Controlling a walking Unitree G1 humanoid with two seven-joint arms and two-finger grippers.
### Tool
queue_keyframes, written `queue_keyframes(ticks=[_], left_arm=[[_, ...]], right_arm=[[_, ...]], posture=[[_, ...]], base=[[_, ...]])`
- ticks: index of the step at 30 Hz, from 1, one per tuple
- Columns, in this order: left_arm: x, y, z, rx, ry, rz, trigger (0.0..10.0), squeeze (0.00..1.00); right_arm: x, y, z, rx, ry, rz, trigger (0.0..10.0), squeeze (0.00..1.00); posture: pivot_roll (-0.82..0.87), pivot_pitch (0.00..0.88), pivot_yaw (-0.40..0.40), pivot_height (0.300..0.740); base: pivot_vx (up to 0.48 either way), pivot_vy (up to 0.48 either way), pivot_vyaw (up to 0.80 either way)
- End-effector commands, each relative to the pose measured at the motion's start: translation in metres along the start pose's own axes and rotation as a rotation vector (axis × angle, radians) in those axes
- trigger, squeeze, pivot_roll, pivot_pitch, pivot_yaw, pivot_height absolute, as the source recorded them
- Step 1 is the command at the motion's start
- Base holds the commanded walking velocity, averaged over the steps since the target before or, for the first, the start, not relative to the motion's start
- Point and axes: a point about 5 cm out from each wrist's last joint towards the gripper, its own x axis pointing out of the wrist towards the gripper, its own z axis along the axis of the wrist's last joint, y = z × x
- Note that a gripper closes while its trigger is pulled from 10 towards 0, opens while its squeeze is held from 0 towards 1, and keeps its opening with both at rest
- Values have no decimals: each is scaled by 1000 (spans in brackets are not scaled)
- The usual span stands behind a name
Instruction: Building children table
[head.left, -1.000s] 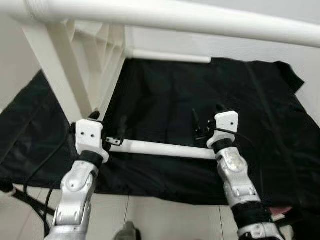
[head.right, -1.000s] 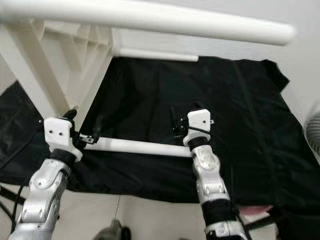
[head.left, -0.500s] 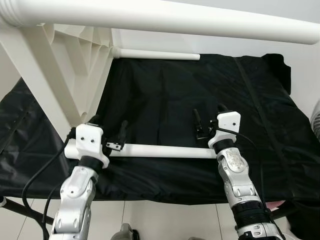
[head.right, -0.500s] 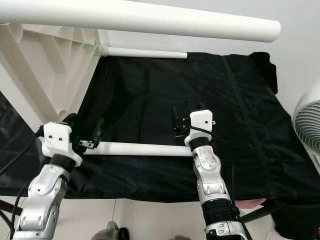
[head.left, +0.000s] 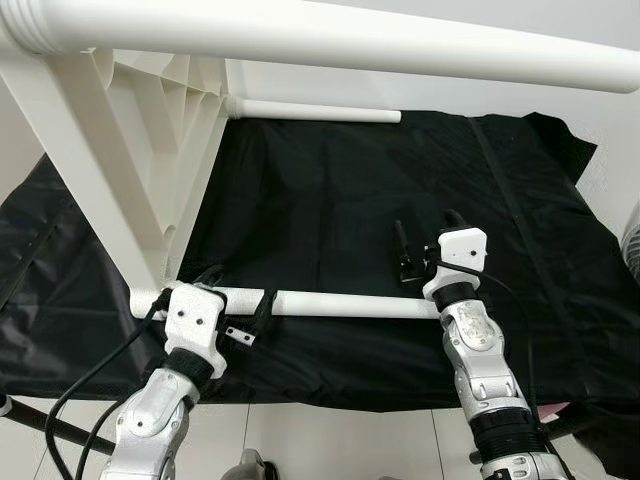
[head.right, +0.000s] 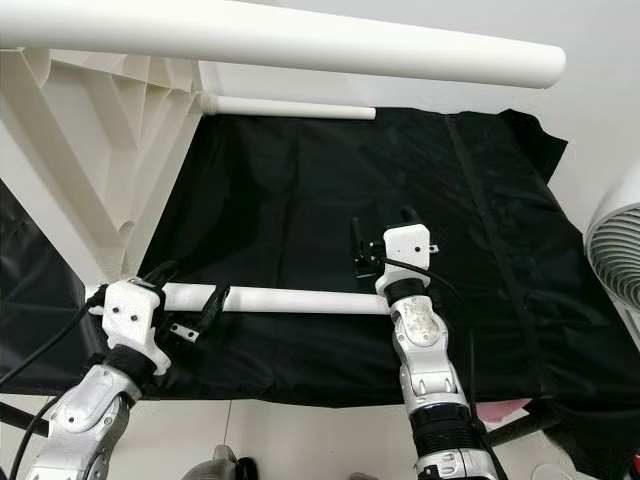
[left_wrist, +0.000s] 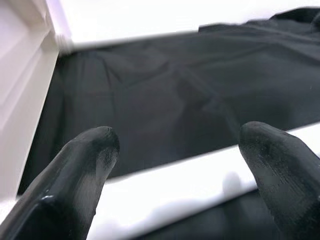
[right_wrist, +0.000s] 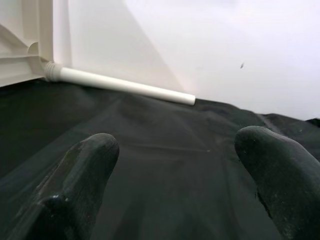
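The white plastic table (head.left: 130, 150) lay on its side at the left of the scene, its ribbed underside facing right. Three of its round white legs were in view. The near leg (head.left: 340, 304) ran left to right just above the black cloth (head.left: 330, 190), its left end at the table's lower near corner. The far leg (head.left: 315, 111) stuck out of the far lower corner and lay along the cloth's far edge, beside the wall. The top leg (head.left: 350, 45) crossed the whole frame overhead.

The cloth was a creased black sheet spread over a table top above a pale tiled floor (head.left: 330, 440), reaching from the white wall (head.left: 480, 90) at the far side to just short of the robot. At the right edge of the right eye view stood a white fan grille (head.right: 615, 250).

Both silver arms reached forward. The left gripper (head.left: 236, 306) sat at the left end of the near leg, close to the table's corner; its two black fingers (left_wrist: 82, 165) were spread wide with the leg crossing between them in the left wrist view, and whether they touched it could not be told. The right gripper (head.left: 425, 245) sat at the leg's right end, its white wrist block just above the tube. Its fingers (right_wrist: 85, 170) were likewise spread apart, pointing toward the far leg and the wall, with nothing between them.
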Motion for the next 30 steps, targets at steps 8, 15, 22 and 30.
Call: queue_keyframes(ticks=[8, 15, 22, 30], left_arm=[[-10, 4, -7, -33, 13, 75, 10000, 1000], [-17, -1, -13, -114, 79, 53, 10000, 0], [-22, -1, -14, -201, 87, 84, 10000, 0], [-24, 0, -14, -278, 79, 133, 10000, 0]], right_arm=[[-7, 8, 4, 54, -32, 29, 10000, 1000], [-7, 7, 10, 22, -62, 17, 10000, 0], [-8, 2, 15, 2, -91, -9, 10000, 0], [-7, 2, 27, -4, -138, -8, 10000, 0]], posture=[[12, 79, 32, 740], [9, 77, 36, 740], [12, 87, 36, 740], [15, 98, 40, 740]], base=[[0, 0, 0], [0, 0, 0], [0, 0, 0], [0, 0, 0]])
